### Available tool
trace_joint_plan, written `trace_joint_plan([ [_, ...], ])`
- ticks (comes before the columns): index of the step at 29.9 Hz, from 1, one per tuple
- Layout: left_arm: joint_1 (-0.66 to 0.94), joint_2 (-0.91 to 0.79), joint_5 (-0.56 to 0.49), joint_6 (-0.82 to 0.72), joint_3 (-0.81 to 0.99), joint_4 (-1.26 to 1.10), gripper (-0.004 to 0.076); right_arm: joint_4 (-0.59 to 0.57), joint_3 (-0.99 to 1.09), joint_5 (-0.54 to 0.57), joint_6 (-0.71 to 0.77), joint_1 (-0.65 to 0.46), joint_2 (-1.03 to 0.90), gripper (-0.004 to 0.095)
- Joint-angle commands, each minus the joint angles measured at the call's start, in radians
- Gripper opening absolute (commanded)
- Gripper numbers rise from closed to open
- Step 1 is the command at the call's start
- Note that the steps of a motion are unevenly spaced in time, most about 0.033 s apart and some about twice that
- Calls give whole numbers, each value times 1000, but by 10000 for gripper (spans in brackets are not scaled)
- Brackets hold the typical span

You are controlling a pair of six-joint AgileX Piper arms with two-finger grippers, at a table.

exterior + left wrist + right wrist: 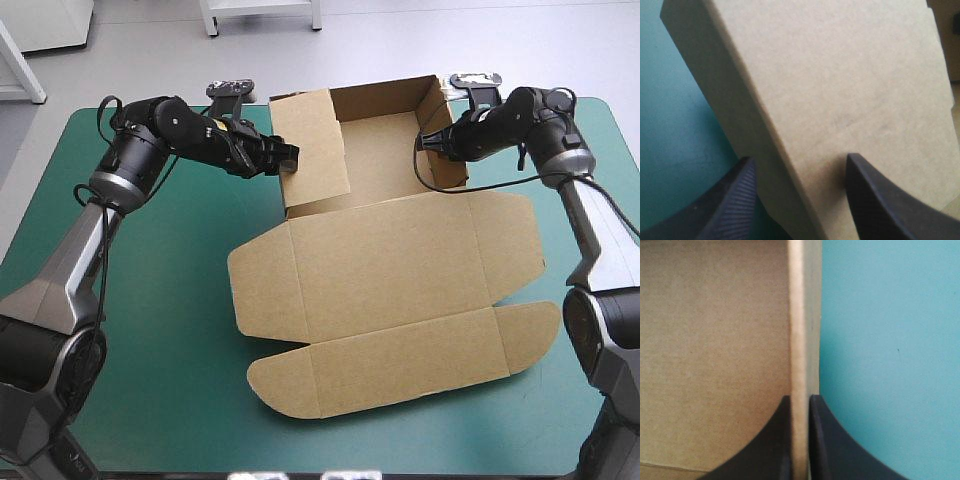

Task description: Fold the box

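Note:
The brown box [390, 260] lies mid-table as an open tray at the back, with its lid and flaps [400, 360] flat toward the front. The tray's left wall [312, 150] has its flap folded inward. My left gripper [288, 158] is open and straddles that wall's edge, and the left wrist view shows board [840, 75] between its spread fingers [798, 157]. My right gripper [428, 142] is at the upright right wall [447, 150]. In the right wrist view its fingers [799, 397] pinch the wall's thin edge [797, 315], with the tray's inside on one side.
The teal-green cover [150, 300] shows around the box on both sides [890, 340]. The front flap ends close to the table's near edge [330, 462]. Both arms reach in over the front corners of the table.

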Motion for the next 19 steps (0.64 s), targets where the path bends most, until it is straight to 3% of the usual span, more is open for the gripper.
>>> trace_joint_plan([
  [1,-6,-39,-23,-13,-31,1,386,126,-34,-56,29,-1,-66,1],
  [6,-6,-41,-73,45,-31,-86,419,142,-34,-56,10,-1,-66,1],
  [13,-6,-39,-74,37,-31,-68,573,142,-36,-56,8,-1,-68,1],
  [19,-6,-39,-99,0,-31,-80,575,144,-36,-44,21,-1,-68,1],
])
